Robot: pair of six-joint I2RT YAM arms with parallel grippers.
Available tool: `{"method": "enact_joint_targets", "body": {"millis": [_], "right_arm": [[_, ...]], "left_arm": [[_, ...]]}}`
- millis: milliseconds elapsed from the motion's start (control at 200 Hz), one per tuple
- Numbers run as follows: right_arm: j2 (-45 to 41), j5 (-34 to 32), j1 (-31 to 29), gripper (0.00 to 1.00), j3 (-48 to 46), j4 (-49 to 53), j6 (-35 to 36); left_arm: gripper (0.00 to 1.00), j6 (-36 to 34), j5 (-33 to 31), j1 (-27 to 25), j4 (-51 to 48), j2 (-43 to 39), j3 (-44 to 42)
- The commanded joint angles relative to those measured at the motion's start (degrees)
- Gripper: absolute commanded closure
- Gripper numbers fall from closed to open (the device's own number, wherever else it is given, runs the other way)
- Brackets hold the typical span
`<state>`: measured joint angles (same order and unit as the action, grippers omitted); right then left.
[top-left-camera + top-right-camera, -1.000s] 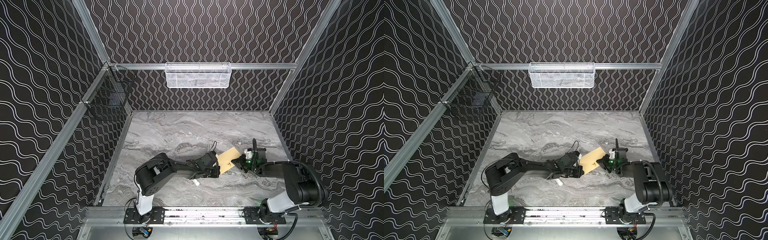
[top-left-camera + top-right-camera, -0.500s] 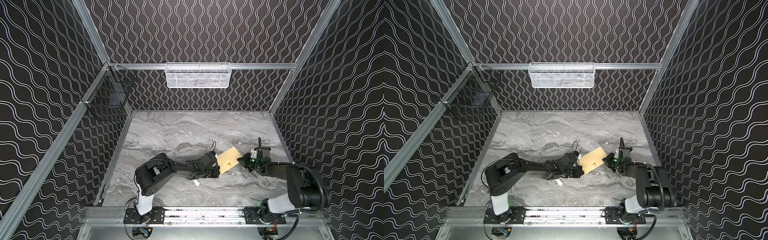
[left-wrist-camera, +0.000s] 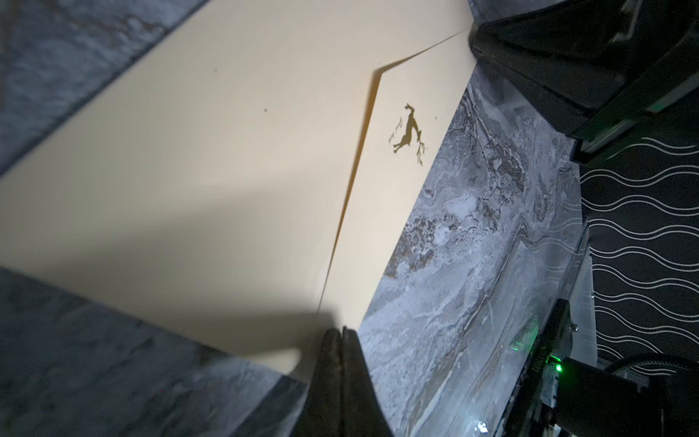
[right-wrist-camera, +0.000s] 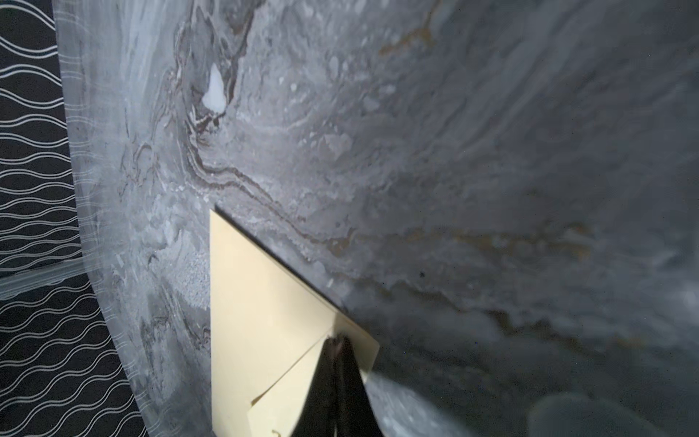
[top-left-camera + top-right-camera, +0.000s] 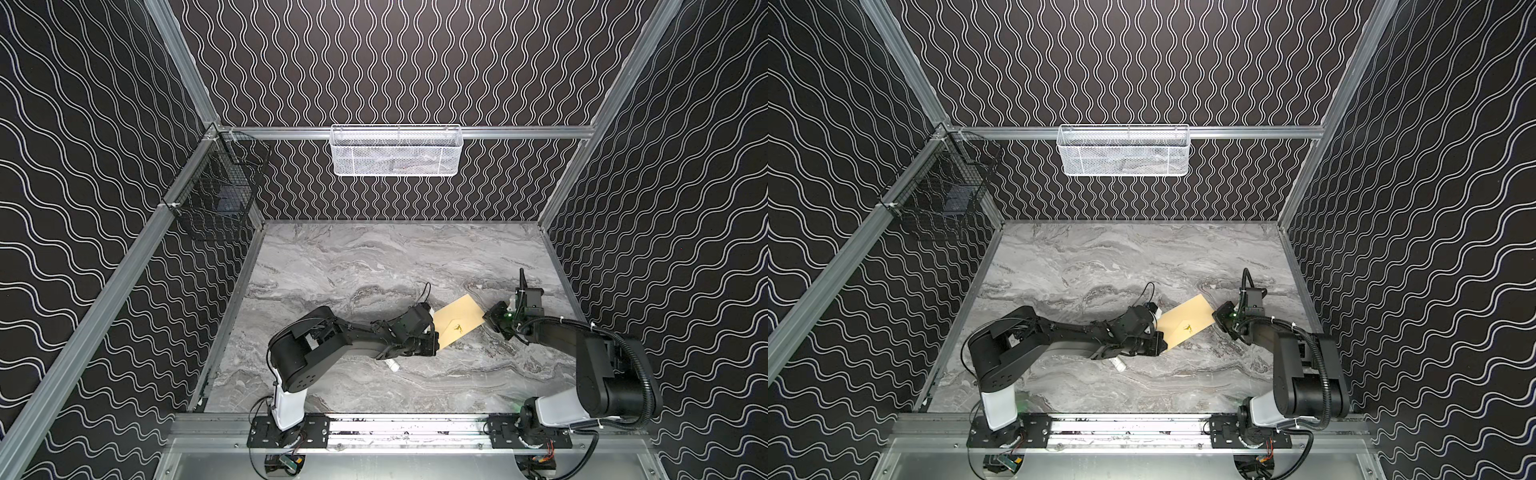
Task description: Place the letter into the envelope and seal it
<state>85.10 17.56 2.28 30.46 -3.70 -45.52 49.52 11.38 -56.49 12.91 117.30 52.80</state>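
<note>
Low, both arms (image 5: 365, 345) (image 5: 552, 332) outstretched toward envelope (image 5: 457, 322).

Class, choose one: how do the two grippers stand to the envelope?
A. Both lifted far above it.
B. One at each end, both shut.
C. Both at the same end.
B: the left gripper and the right gripper sit shut at opposite ends of the envelope.

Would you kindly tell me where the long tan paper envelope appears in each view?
Top view: long tan paper envelope right of centre, slightly low.
Top view: likewise, nearer centre.
Left wrist: fills most of the picture, beyond the left fingers.
Right wrist: one corner, at the right fingers.
Shared landmark: its dark-gold mark, both top views and left wrist.
</note>
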Motion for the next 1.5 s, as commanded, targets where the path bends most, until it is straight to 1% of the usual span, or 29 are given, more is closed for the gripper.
{"method": "enact_joint_targets", "body": {"millis": [0, 120, 210, 350, 586, 686, 831, 1071, 1176, 1226, 1276, 1331, 1376, 1492], "right_arm": [[0.3, -4.9, 0.3, 0.94, 0.4, 3.8, -0.8], [1.5, -1.4, 0.3, 0.94, 0.2, 1.2, -0.4], [1.5, 2.6, 0.1, 0.95, -1.4, -2.9, -1.0], [1.0, 3.7, -3.2, 0.95, -1.4, -3.6, -1.1], [0.9, 2.7, -10.4, 0.95, -1.8, -5.6, -3.7], [2.6, 3.0, -13.2, 0.95, -1.7, -7.3, -5.1], [4.1, 1.6, -18.3, 0.96, -1.6, -8.8, -7.5], [3.4, -0.9, -22.7, 0.97, -2.1, -8.4, -9.7], [2.7, -1.1, -22.8, 0.97, -2.9, -8.5, -10.0], [3.1, -1.4, -22.3, 0.97, -2.2, -7.3, -9.1], [3.3, -1.1, -20.7, 0.97, -2.1, -7.3, -8.4], [3.5, 1.5, -18.0, 0.97, -3.1, -9.5, -8.5], [3.2, 2.3, -16.3, 0.97, -3.3, -9.7, -8.0], [2.5, 1.8, -15.6, 0.97, -1.6, -7.0, -5.2]], "left_arm": [[1.0, 0.3, -0.6, 0.2, -9.4, 0.6, -0.3], [1.0, 0.1, -0.3, 0.2, -9.0, 0.8, 0.0], [1.0, 0.0, -0.2, 0.2, -8.7, 1.0, 0.2], [1.0, -0.3, -0.1, 0.2, -8.8, 1.4, 0.6], [1.0, -0.5, -0.3, 0.2, -9.0, 1.7, 0.7], [1.0, -0.5, -0.2, 0.2, -8.6, 2.1, 0.6], [1.0, -0.4, -0.3, 0.2, -8.5, 2.1, 0.6], [1.0, -0.2, -0.2, 0.2, -7.9, 2.1, -0.1], [1.0, 0.1, -0.1, 0.2, -7.3, 2.1, -0.4], [1.0, 0.1, -0.2, 0.2, -7.3, 2.0, -0.5], [1.0, 0.1, -0.2, 0.2, -7.3, 1.9, -0.6], [1.0, 0.2, -0.3, 0.2, -7.3, 1.6, -0.8], [1.0, 0.1, -0.4, 0.2, -7.3, 1.4, -1.1], [1.0, 0.1, -0.4, 0.3, -7.0, 1.3, -1.4]]}}
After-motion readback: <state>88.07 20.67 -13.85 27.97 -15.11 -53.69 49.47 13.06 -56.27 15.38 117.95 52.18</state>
